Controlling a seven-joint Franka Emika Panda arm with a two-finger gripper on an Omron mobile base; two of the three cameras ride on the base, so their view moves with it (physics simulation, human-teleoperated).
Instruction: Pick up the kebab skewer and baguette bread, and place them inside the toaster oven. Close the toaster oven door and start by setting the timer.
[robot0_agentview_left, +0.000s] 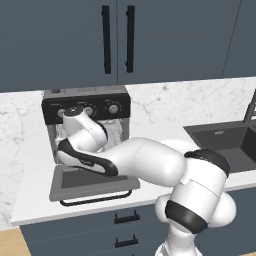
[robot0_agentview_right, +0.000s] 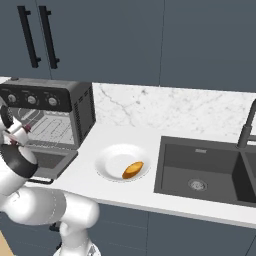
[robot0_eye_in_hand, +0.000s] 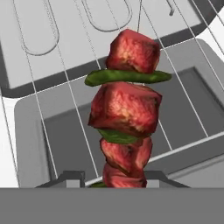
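Note:
My gripper (robot0_eye_in_hand: 113, 177) is shut on the kebab skewer (robot0_eye_in_hand: 127, 109), whose red meat chunks and green slices stand up in the hand view, over the wire rack (robot0_eye_in_hand: 57, 113). In the left base view my arm reaches into the mouth of the grey toaster oven (robot0_agentview_left: 85, 102). The toaster oven door (robot0_agentview_left: 92, 182) lies dropped open and flat, with its black handle (robot0_agentview_left: 92, 199) toward me. The golden baguette bread (robot0_agentview_right: 132, 170) lies on a white plate (robot0_agentview_right: 107, 160) to the right of the toaster oven (robot0_agentview_right: 75, 107).
A dark sink (robot0_agentview_right: 205, 172) with a faucet (robot0_agentview_right: 247, 125) lies right of the plate. Dark wall cabinets (robot0_agentview_left: 117, 40) hang above the marble counter (robot0_agentview_left: 30, 180). Three silver knobs (robot0_agentview_left: 113, 108) sit on the oven's black panel.

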